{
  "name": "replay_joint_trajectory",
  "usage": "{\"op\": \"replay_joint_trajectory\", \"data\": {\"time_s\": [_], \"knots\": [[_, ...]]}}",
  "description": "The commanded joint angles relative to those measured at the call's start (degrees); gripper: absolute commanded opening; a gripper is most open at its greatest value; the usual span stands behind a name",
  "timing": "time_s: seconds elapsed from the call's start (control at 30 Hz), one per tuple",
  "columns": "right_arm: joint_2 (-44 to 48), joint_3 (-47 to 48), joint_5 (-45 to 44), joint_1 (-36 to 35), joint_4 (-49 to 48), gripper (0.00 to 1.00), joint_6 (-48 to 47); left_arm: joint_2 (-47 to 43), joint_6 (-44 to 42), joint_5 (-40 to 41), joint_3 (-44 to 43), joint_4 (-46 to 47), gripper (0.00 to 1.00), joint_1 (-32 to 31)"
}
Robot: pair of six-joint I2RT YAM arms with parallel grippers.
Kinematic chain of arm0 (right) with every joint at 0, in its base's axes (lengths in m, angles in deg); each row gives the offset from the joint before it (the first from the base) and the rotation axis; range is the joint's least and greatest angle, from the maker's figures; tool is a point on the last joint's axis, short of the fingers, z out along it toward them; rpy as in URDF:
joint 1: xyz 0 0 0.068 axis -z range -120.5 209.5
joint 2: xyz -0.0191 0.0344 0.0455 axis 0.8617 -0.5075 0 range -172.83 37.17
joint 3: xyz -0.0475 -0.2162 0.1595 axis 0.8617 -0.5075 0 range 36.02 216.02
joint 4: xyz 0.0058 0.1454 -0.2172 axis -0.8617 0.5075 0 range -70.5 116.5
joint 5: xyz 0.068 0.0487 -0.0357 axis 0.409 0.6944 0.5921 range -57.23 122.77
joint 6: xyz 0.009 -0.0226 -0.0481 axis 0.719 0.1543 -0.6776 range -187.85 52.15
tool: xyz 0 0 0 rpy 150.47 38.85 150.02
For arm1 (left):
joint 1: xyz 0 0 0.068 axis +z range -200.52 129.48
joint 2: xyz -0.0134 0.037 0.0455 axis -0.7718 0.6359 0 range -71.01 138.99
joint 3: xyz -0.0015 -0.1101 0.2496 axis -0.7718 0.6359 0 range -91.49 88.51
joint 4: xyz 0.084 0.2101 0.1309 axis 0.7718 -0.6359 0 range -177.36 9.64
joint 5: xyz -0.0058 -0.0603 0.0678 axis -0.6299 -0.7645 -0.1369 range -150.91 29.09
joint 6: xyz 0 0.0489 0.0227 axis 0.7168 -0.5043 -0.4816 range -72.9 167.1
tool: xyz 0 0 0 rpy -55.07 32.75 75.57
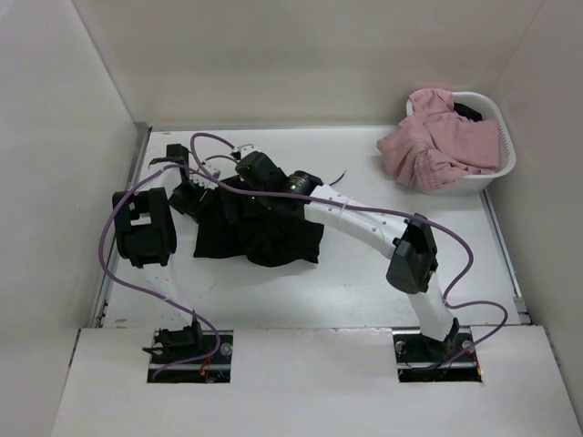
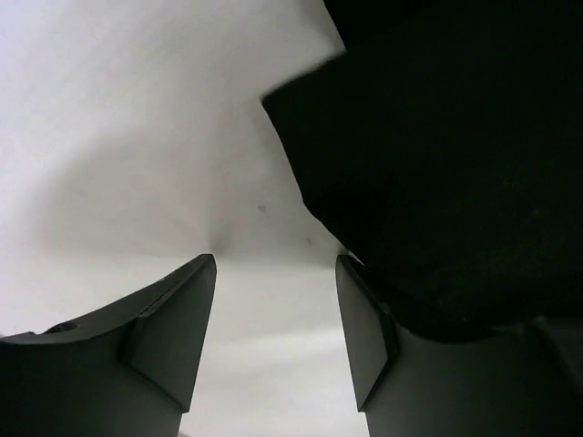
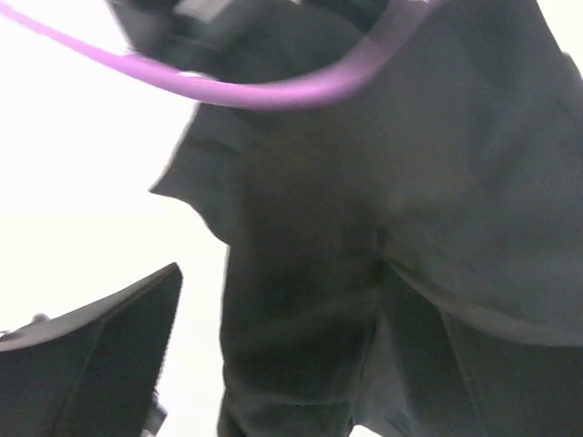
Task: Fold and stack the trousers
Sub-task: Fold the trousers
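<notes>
The black trousers (image 1: 264,235) lie bunched left of the table's middle. My left gripper (image 1: 189,196) is at their far-left edge. In the left wrist view it (image 2: 273,259) is open and empty over bare white table, with the trousers' edge (image 2: 437,164) lying against its right finger (image 2: 364,337). My right gripper (image 1: 230,182) reaches over the heap's far side. In the right wrist view it (image 3: 301,291) is wide open, and a fold of the trousers (image 3: 310,273) lies between its fingers, covering most of the right one.
A white laundry basket (image 1: 506,146) stands at the back right with a pink garment (image 1: 433,137) spilling over its rim. Purple cables (image 1: 118,264) loop round both arms; one crosses the right wrist view (image 3: 264,91). Walls enclose the table on three sides.
</notes>
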Motion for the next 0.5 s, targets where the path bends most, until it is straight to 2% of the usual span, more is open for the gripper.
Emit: {"op": "replay_joint_trajectory", "data": {"time_s": [0.0,0.1,0.2,0.33,0.47], "knots": [[3.73,-1.2,10.42,-1.78,-20.24,1.0,-2.33,2.61,3.55,-4.35,-2.87,0.66,0.55,2.14],[9.08,-5.76,14.47,-1.61,-30.38,1.0,0.2,1.83,3.82,-3.66,-5.68,0.66,0.55,5.13],[18.13,-16.9,11.95,0.67,-34.0,0.99,3.19,-1.5,3.73,-0.24,-9.46,1.36,0.54,7.86],[29.91,-35.0,4.48,5.85,-31.11,0.75,7.32,-10.37,2.86,2.24,-11.49,3.21,0.57,8.39],[33.97,-47.06,3.41,11.39,-27.94,0.51,10.93,-22.23,1.63,-8.89,-7.73,0.15,0.63,0.77]]}}
